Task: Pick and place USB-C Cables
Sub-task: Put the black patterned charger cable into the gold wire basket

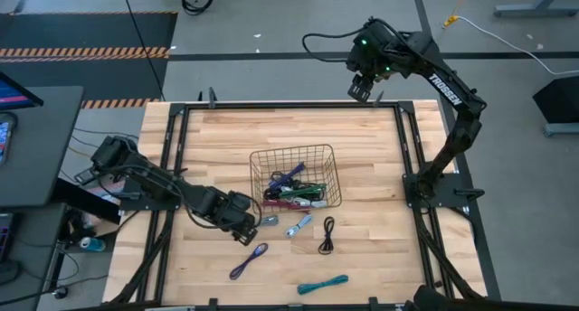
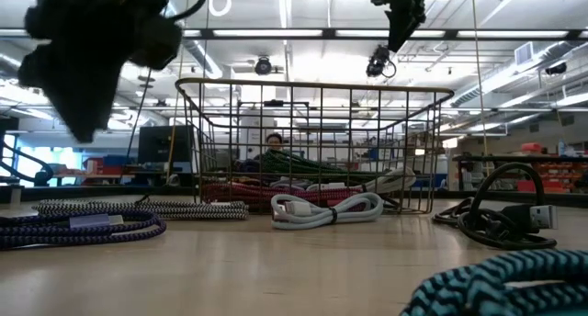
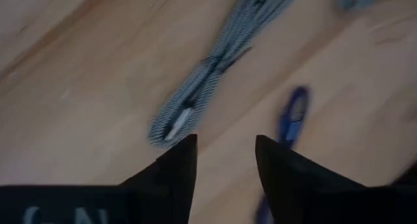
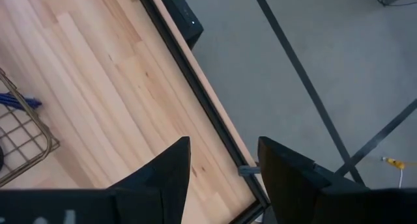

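Several USB-C cables lie loose on the wooden table in front of the wire basket (image 1: 294,175): a grey striped one (image 1: 269,221) (image 3: 202,97), a white one (image 1: 298,225), a black one (image 1: 327,234), a purple one (image 1: 249,259) (image 3: 293,116) and a teal one (image 1: 323,284). More cables, purple, green and maroon, lie inside the basket. My left gripper (image 1: 244,230) (image 3: 225,152) hangs open, pointing steeply down, just left of the grey striped cable and touching nothing. My right gripper (image 1: 362,87) (image 4: 221,155) is open and high over the table's far edge.
The black frame rails (image 1: 403,139) run along the table's sides and far edge. Bare wood lies left of the basket and between the basket and the far edge. In the low view, a person shows far off in the room behind the basket (image 2: 274,141).
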{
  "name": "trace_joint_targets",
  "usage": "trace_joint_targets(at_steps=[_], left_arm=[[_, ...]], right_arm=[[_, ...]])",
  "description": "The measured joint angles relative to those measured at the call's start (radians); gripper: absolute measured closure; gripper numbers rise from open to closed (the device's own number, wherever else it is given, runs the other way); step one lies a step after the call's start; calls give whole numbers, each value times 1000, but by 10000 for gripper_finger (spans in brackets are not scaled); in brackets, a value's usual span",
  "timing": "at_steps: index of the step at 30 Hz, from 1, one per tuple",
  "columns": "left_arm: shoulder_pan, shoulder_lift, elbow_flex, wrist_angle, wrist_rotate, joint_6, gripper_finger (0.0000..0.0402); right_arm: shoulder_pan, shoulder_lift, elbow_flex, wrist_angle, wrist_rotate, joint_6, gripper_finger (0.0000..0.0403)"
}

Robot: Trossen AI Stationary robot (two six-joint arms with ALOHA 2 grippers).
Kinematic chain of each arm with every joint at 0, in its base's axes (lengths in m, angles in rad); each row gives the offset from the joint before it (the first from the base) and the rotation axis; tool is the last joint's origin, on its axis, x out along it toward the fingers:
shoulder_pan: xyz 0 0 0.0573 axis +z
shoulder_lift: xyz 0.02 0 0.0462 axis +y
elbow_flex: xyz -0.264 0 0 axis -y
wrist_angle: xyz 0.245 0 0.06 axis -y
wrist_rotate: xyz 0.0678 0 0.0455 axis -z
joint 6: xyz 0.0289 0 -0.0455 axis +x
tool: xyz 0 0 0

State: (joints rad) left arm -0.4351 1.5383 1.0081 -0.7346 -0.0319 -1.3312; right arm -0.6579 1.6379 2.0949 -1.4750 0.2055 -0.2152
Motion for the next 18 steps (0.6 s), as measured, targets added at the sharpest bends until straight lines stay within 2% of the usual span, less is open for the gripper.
trace_joint_targets(at_steps=[9, 18], left_arm=[[0, 0, -97, 30, -1, 16, 243], [0, 0, -114, 117, -9, 16, 243]], right_arm=[[0, 0, 0, 19, 0, -19, 218], [0, 0, 0, 56, 0, -23, 219]])
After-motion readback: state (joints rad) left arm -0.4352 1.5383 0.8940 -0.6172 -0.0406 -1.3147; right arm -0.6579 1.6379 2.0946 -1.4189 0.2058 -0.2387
